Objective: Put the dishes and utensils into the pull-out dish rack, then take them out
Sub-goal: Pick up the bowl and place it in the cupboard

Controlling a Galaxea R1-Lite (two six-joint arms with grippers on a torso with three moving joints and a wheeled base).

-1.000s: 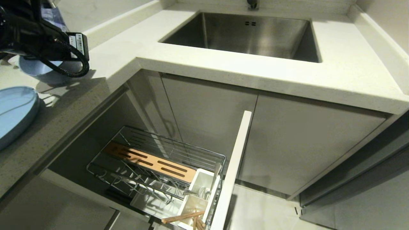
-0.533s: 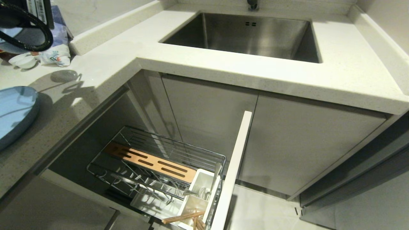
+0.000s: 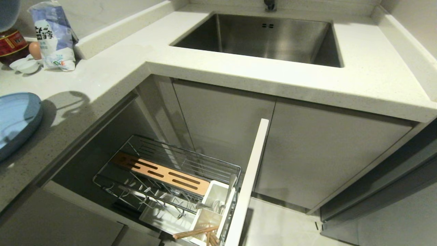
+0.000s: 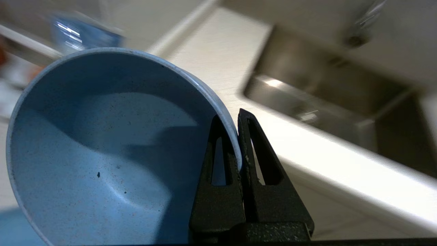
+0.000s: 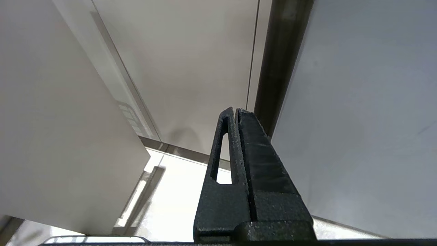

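My left gripper (image 4: 229, 119) is shut on the rim of the matte-blue speckled bowl (image 4: 102, 153), one finger inside and one outside, and holds it in the air above the counter. Only a sliver of the bowl (image 3: 7, 13) shows at the head view's top-left corner. The light-blue plate (image 3: 17, 119) lies on the counter at the left edge. The pull-out dish rack (image 3: 164, 174) stands open below. Its white caddy (image 3: 213, 205) holds the chopsticks (image 3: 196, 232) and the spoon (image 3: 229, 189). My right gripper (image 5: 235, 111) is shut and empty, parked low beside cabinet fronts.
The steel sink (image 3: 266, 37) is set in the counter behind the rack. A blue-white bag (image 3: 51, 34), an egg (image 3: 34, 49), a dark jar (image 3: 12, 44) and small white saucers (image 3: 25, 65) crowd the counter's far-left corner. The drawer's pale front (image 3: 249, 181) juts out.
My left arm has lifted the bowl off the counter and swung up out of the head view's top-left corner, uncovering the bag, egg and saucers. The rack and plate have not moved.
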